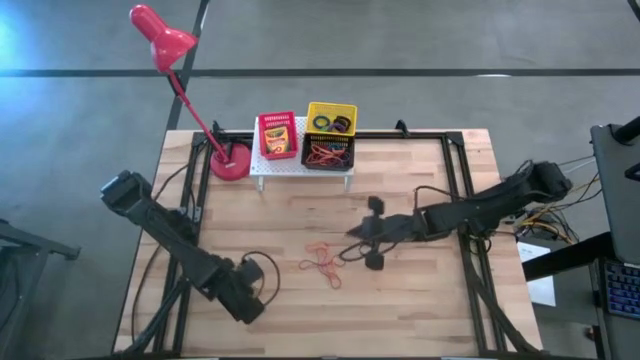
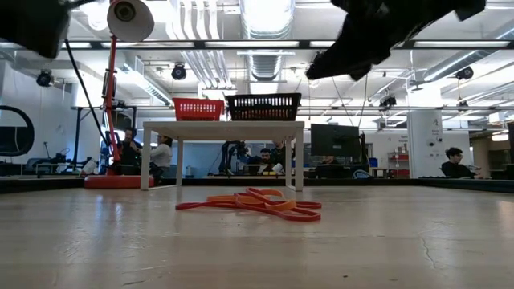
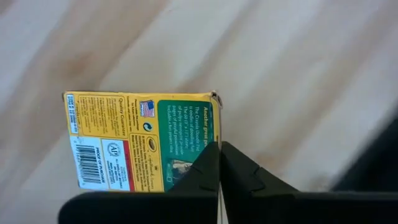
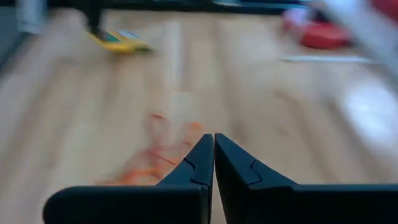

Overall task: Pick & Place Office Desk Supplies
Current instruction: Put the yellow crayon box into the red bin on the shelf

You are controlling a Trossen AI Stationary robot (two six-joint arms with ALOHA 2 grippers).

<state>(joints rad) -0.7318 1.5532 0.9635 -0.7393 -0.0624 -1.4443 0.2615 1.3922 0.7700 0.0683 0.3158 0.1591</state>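
Note:
My left gripper (image 1: 250, 298) is near the table's near-left corner, shut on a flat yellow-and-green box (image 3: 137, 140). In the high view the arm hides the box. The right wrist view shows the box (image 4: 118, 40) far off, tilted, low over the wood. A tangle of orange-red rubber bands (image 1: 322, 264) lies loose on the table's middle. My right gripper (image 1: 352, 238) hovers shut just right of them and above them (image 4: 155, 158). Red (image 1: 277, 135), yellow (image 1: 331, 120) and black (image 1: 328, 152) baskets stand on the white rack (image 1: 262, 168). My left gripper pinches the box's thin side edge (image 3: 215, 134) between its two fingers, close to one corner. The fingers come from above, pointing steeply down. The box juts out sideways from them, printed back face up and tilted. Whether its low end touches the table I cannot tell.
A red desk lamp (image 1: 165, 40) stands with its base (image 1: 230, 162) at the far left beside the rack. The black basket holds rubber bands and the yellow one dark rings. Black rails (image 1: 455, 190) run along the table's sides. People sit in the room beyond (image 2: 161, 152).

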